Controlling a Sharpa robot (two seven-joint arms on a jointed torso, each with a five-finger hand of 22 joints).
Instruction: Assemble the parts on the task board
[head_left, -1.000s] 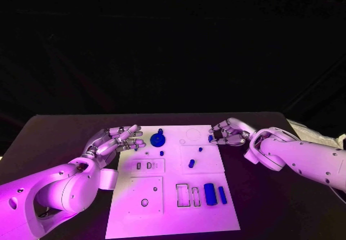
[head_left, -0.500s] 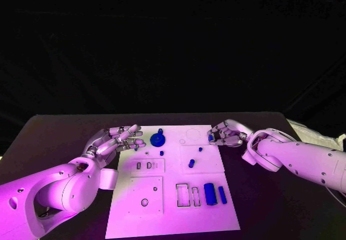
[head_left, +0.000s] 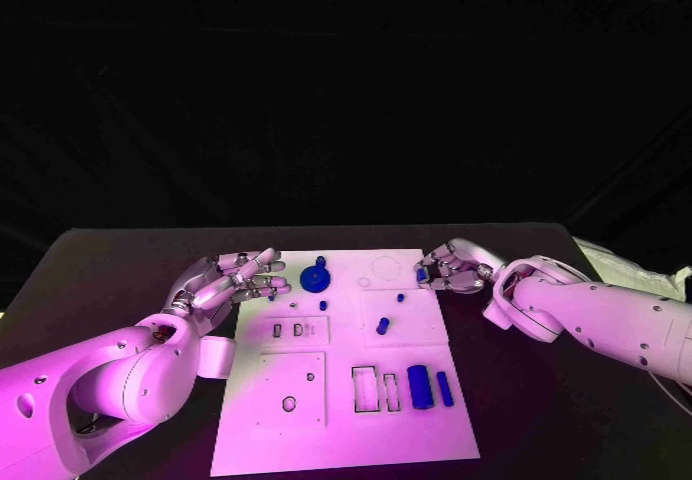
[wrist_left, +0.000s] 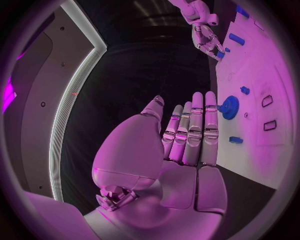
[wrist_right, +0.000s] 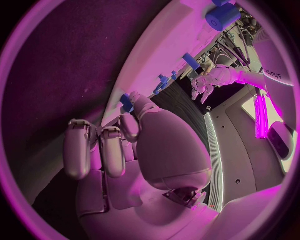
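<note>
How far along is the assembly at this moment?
Early. Done: nothing clearly seated; the blue gear stands on the task board. In hand: the right robot hand pinches a small blue part at the board's edge; the left robot hand holds nothing. Left: loose blue bars and the peg.

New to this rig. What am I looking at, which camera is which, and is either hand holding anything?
It is a two-armed robot at a black table, each white arm ending in a silver many-fingered hand. The square picture comes from a camera on its head, looking down; the two round ones come from fisheye cameras behind each wrist. In the middle lies the white task board, with small blue parts on it: a round blue gear-like piece, a small blue peg and a long blue bar near some rectangular slots. The left hand hovers at the board's left edge, fingers apart, holding nothing. The right hand pinches a small blue part at the board's far right corner.
</note>
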